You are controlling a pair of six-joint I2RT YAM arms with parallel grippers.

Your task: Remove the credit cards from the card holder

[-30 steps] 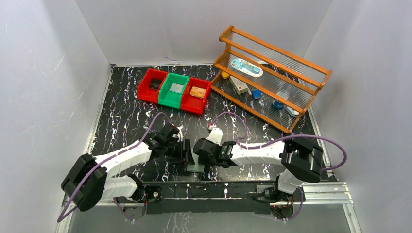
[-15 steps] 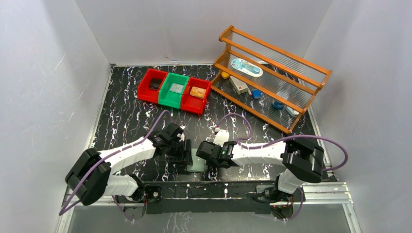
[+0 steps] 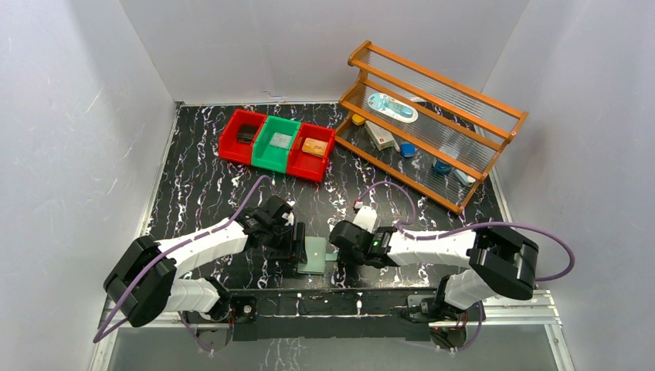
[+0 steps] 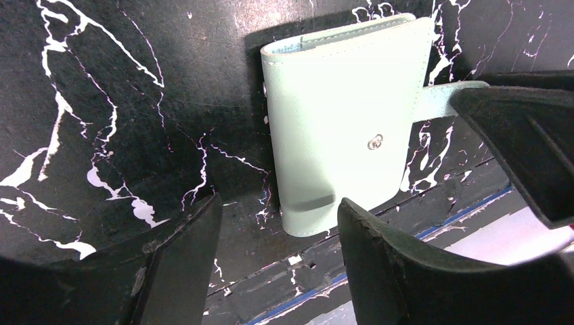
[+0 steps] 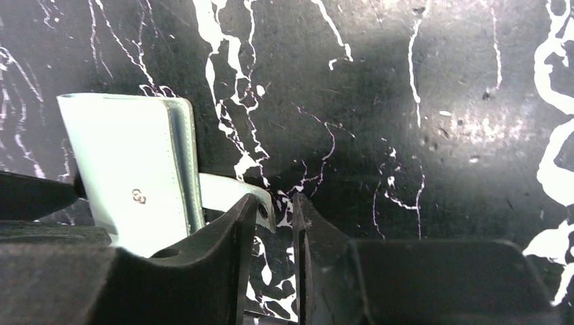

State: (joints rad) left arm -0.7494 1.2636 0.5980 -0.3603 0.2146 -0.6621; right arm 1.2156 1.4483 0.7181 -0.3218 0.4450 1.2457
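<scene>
The sage-green card holder [image 3: 314, 256] lies closed and flat near the table's front edge. It also shows in the left wrist view [image 4: 345, 128] and the right wrist view [image 5: 128, 169]. Its strap tab [image 5: 227, 191] sticks out unfastened to the right. My left gripper [image 3: 297, 249] is open and empty at the holder's left edge [image 4: 279, 227]. My right gripper [image 3: 341, 259] is at the strap's tip [image 5: 274, 227], with its jaws only narrowly apart and gripping nothing. A dark credit card [image 3: 246, 134], a silvery grey one [image 3: 280, 140] and a tan-gold one [image 3: 313, 145] lie in the bins.
Two red bins [image 3: 232, 144] [image 3: 306, 165] flank a green bin [image 3: 269, 158] at the back centre. A wooden rack [image 3: 432, 108] with small items stands at the back right. The arms' metal base rail [image 3: 371, 303] runs right in front of the holder.
My right gripper has moved right, off the card holder, which now shows uncovered with its strap out. My left gripper has shifted slightly forward and stays beside it.
</scene>
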